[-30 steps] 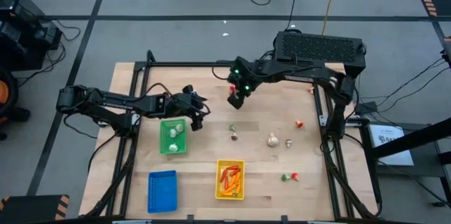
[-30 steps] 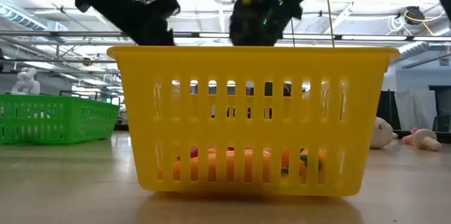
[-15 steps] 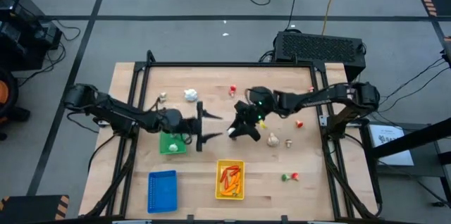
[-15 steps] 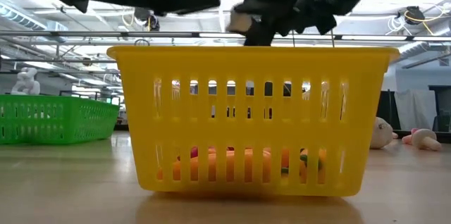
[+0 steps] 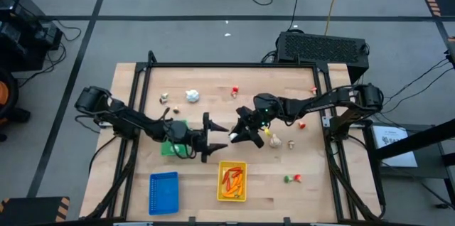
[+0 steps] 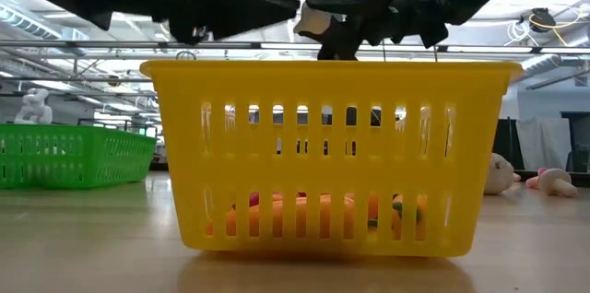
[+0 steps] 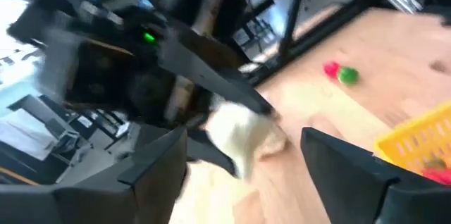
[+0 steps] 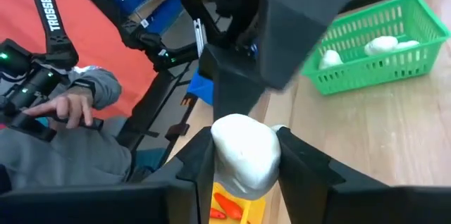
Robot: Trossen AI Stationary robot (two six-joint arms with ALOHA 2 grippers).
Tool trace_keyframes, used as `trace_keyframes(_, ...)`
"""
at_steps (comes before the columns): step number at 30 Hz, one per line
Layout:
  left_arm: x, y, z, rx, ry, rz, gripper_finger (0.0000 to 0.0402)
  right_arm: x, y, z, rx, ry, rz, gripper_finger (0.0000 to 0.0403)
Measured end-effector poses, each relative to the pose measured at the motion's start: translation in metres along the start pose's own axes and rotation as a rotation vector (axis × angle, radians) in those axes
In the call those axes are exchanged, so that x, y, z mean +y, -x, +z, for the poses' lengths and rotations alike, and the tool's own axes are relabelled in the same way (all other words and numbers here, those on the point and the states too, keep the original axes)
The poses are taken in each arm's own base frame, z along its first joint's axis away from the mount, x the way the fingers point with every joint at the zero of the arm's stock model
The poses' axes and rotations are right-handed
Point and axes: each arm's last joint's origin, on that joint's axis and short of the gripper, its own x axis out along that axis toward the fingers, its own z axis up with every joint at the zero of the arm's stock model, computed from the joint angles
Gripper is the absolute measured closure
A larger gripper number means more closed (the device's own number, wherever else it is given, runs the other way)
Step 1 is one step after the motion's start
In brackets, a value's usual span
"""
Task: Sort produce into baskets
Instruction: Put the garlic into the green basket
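From above, three slotted plastic baskets sit on the wooden table (image 5: 298, 162): green (image 5: 169, 146), blue (image 5: 163, 192), yellow (image 5: 232, 180). The left gripper (image 5: 213, 137) gapes open facing the right gripper (image 5: 238, 133).

Level view: the yellow basket holds orange and red pieces.

Right wrist view: the fingers pinch one smooth white bulb (image 8: 243, 150); three more lie in the green basket.

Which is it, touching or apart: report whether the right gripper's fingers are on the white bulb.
Touching. The right wrist view shows the white bulb pinched between the right gripper's two fingers, both pressed against its sides.
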Motion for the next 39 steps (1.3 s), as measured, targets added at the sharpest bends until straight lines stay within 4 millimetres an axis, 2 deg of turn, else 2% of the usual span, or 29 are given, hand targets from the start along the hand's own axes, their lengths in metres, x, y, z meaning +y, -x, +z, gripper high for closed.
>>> trace_keyframes(8, 0.003, -0.003, 0.003, 0.035, -0.006, 0.072, 0.0031, -0.001, 0.000, -0.001, 0.010, 0.015, -0.005, 0.0284)
trace_keyframes(11, 0.004, -0.009, 0.006, 0.029, -0.036, 0.077, 0.0015, -0.001, 0.000, -0.001, 0.002, 0.022, -0.023, 0.0284)
trace_keyframes(21, -0.007, -0.033, 0.000, 0.094, -0.126, 0.038, 0.0013, -0.001, 0.000, 0.000, -0.004, 0.033, -0.024, 0.0284)
trace_keyframes(24, -0.004, -0.035, 0.005, 0.077, -0.140, 0.057, 0.0013, -0.001, 0.000, -0.001, -0.001, 0.034, -0.025, 0.0284)
trace_keyframes(34, -0.005, -0.034, 0.000, 0.135, -0.158, 0.053, 0.0015, -0.001, 0.000, -0.001, 0.005, 0.042, -0.027, 0.0284)
trace_keyframes(39, -0.005, -0.034, 0.000, 0.138, -0.160, 0.052, 0.0048, -0.001, 0.000, -0.001, 0.005, 0.045, -0.027, 0.0284)
